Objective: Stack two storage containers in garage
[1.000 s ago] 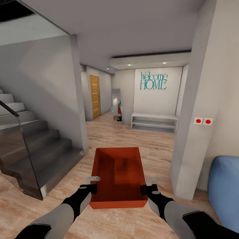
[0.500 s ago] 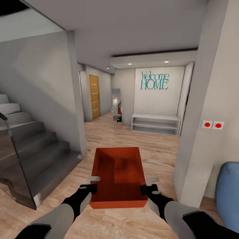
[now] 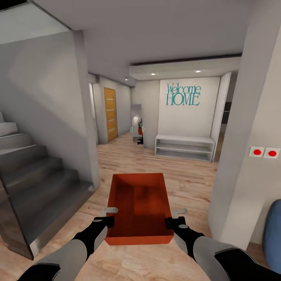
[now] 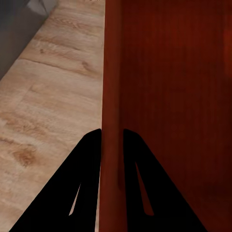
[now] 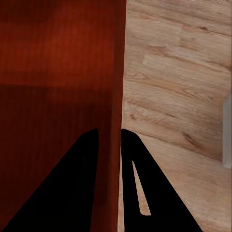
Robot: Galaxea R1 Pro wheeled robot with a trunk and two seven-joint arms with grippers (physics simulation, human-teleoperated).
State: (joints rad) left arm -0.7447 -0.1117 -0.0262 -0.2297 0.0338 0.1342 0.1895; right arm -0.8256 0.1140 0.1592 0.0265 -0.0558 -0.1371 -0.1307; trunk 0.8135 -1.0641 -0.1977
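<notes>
Container (image 3: 140,207), orange-red, hangs above the wood-plank floor (image 3: 187,175) between both arms. Left gripper (image 4: 112,137) is closed on its left wall, and right gripper (image 5: 109,137) is closed on its right wall.

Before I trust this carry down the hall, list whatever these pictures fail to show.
- Underside of the orange-red rectangular plastic bin: head view, hidden by its own walls.
- The bin's far end: both wrist views, cut off by the frame edge.
- The small teal and red object down the hall: head view, too small to identify.
- The blue rounded upholstered seat: head view, cut off by the right edge.
- The grey staircase: upper steps cut off by the left edge.
</notes>
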